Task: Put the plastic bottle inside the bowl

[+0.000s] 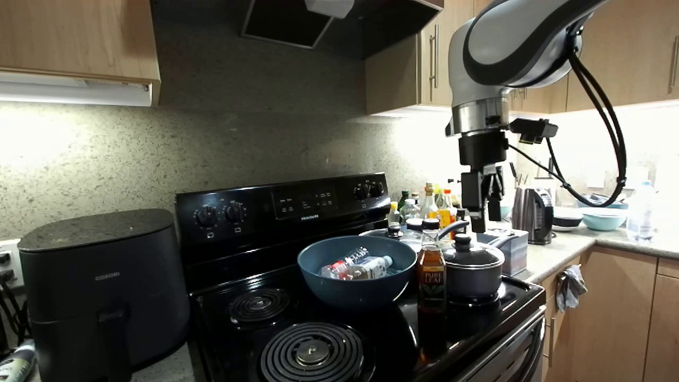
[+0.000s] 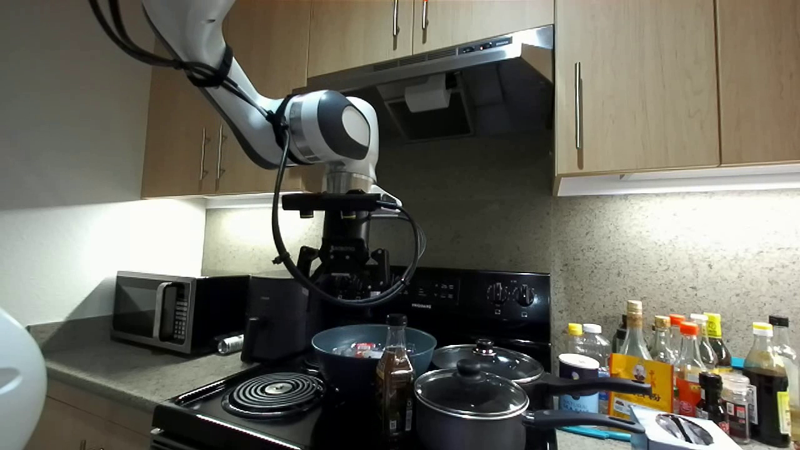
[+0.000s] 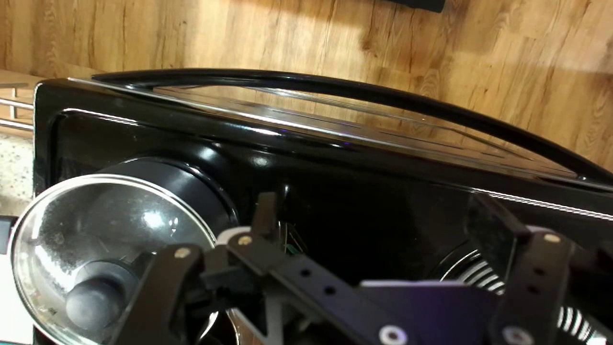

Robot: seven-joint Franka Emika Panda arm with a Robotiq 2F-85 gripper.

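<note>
Vertically standing plastic bottle (image 1: 432,276), capped end up, beside bowl (image 1: 353,293).

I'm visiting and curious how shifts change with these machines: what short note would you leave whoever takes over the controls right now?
Gripper: open, nothing held, above the stove.
Bowl: on the stove, with other bottles lying in it.
Amber bottle: upright on the stove, beside the bowl and a lidded pot.
Done: the amber bottle is neither gripped nor in the bowl yet. Whether the robot put the others in, I can't tell.
Left: grip the amber bottle, lift it over the bowl, lower it in, release.
</note>
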